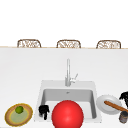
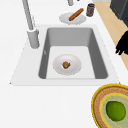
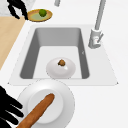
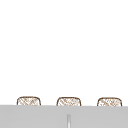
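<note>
A big red ball [image 1: 67, 114] sits closest to the camera, at the bottom centre of the front view, covering the front part of the sink [image 1: 93, 85]. Just left of it I see my left hand [image 1: 44, 110], at the sink's front left corner, fingers hanging down relaxed and holding nothing. More to the left, in the lower left corner, a woven plate [image 1: 27, 117] carries a green lime [image 1: 19, 109]. My right hand [image 1: 124, 97] is at the right edge of the frame, next to a white plate [image 1: 103, 101] with a long brown bread stick [image 1: 115, 106] on it; its fingers are spread and I cannot tell if they touch the stick. A small dark jar [image 1: 123, 117] stands below it. In the left side view a white bowl [image 2: 75, 65] with a small brown piece [image 2: 66, 65] lies in the sink basin.
</note>
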{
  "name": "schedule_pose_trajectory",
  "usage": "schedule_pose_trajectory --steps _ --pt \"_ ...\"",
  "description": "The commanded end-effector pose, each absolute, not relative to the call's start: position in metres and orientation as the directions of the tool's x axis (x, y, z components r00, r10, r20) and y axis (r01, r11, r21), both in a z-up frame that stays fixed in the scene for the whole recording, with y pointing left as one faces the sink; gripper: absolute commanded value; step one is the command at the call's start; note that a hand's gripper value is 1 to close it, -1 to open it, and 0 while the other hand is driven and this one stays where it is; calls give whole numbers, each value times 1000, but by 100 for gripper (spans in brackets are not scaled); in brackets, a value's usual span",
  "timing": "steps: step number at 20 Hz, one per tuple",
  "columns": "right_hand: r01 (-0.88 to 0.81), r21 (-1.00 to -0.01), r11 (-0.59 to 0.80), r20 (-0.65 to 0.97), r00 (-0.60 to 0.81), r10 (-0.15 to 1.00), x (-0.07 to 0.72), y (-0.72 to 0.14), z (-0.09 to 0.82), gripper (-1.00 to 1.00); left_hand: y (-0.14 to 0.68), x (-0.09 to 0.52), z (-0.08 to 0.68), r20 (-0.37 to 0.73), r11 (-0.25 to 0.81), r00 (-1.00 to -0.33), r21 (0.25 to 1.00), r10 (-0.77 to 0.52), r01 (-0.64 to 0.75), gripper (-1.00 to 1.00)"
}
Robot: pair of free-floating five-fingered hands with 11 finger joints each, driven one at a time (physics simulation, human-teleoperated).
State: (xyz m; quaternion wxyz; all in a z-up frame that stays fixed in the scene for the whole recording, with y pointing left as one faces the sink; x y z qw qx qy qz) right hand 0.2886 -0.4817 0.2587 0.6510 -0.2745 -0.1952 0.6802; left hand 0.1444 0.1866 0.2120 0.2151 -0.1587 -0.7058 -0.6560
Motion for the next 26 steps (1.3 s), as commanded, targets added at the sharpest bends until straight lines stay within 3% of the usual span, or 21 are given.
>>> schedule_pose_trajectory --steps 1,26 --pt "-793 -609 -33 -109 42 993 291 -461 259 -100 187 144 212 512 89 -857 858 -58 506 0" --pt "-766 -640 62 -94 159 983 303 -423 248 -100 187 144 212 512 89 -857 858 -58 506 0"
